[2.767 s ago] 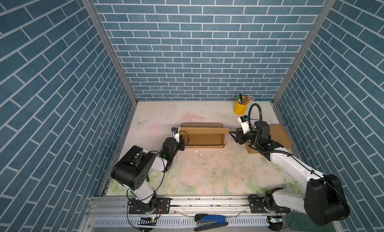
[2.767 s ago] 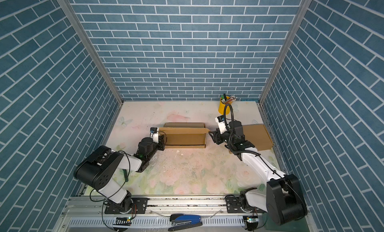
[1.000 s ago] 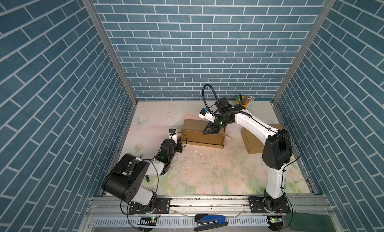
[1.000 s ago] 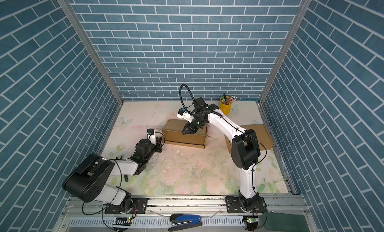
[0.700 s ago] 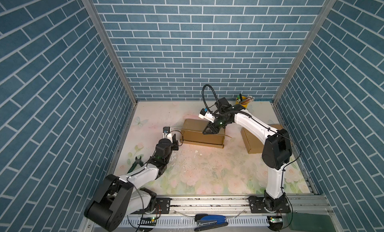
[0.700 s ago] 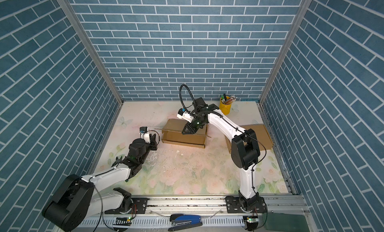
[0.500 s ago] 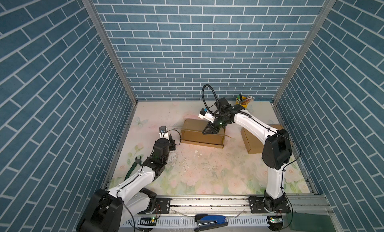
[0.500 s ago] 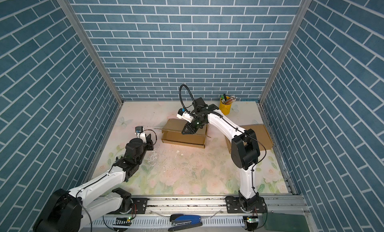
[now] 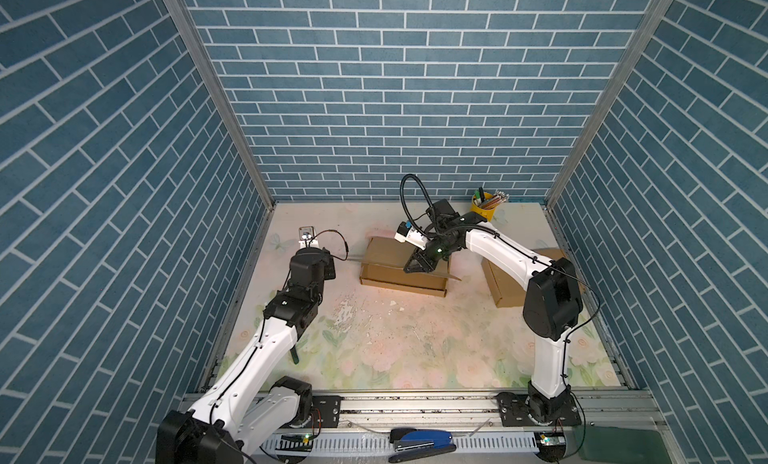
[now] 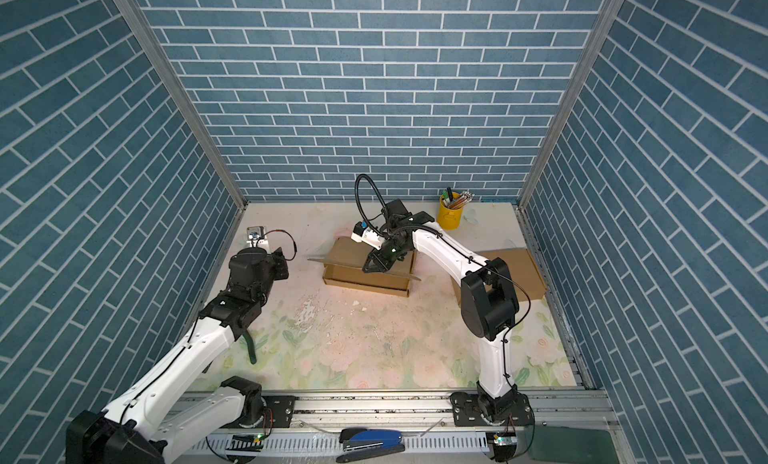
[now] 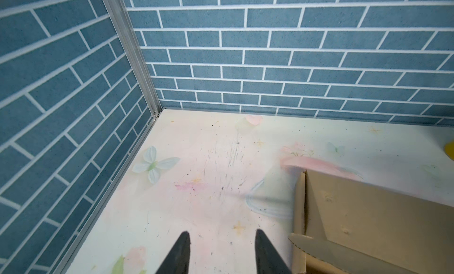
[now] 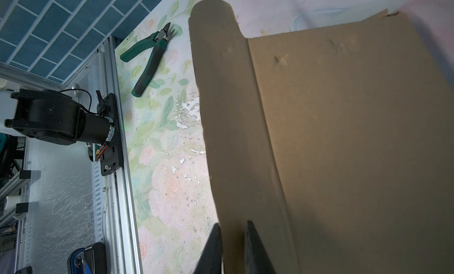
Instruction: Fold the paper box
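Left hand (image 11: 221,232) has let go and backed away from the paper box (image 9: 386,256), jaws apart and empty. The right hand (image 12: 233,223) now pinches the lid's front flap (image 12: 221,113) (the box sits mid-tabletop (image 9: 374,337), toward the back). Tucking that flap in looks like the remaining step.

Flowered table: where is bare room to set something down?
Free: the wide near stretch of table between the front rail and the cardboard box; also the far left corner. Crowded: the right side, with a second box and the pencil cup.
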Robot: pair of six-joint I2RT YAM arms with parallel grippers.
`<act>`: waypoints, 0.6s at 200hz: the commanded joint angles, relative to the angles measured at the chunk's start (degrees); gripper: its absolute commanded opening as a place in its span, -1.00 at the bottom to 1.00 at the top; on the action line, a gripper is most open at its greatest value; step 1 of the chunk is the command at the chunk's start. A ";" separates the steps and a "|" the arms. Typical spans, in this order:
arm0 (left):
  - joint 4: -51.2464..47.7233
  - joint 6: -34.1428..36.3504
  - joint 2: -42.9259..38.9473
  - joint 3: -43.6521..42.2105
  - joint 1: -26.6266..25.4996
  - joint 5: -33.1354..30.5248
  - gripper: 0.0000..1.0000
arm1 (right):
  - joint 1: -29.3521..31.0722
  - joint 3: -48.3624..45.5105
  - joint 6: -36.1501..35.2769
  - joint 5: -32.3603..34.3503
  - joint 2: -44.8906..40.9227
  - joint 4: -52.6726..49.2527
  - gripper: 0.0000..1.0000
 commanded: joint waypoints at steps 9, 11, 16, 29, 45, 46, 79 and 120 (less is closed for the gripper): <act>-4.00 1.61 5.72 6.76 0.62 12.37 -0.04 | 0.87 -2.54 -4.37 2.11 0.90 -1.65 -0.68; -4.04 1.63 6.29 7.25 0.65 13.11 -0.04 | 0.90 -2.72 -4.46 2.09 0.90 -1.68 -0.68; -4.08 1.61 7.64 8.33 0.63 15.01 -0.05 | 0.99 -3.03 -4.56 2.24 0.90 -1.69 -0.68; -4.61 1.15 11.11 11.02 0.65 19.58 -0.06 | 1.26 -3.86 -4.57 2.87 0.75 -1.47 -0.69; -6.10 -1.00 15.58 14.25 0.69 23.04 -0.08 | 1.60 -4.88 -4.58 3.61 0.55 -1.21 -0.69; -6.17 -1.01 15.85 14.46 0.69 23.31 -0.08 | 1.61 -4.92 -4.62 3.60 0.50 -1.19 -0.69; -8.33 -2.97 24.64 20.24 0.96 32.24 -0.06 | 2.14 -6.52 -4.72 4.37 0.21 -0.58 -0.69; -13.27 -5.14 35.07 25.57 0.23 37.32 -0.03 | 2.40 -8.11 -4.49 5.16 0.37 0.63 -0.68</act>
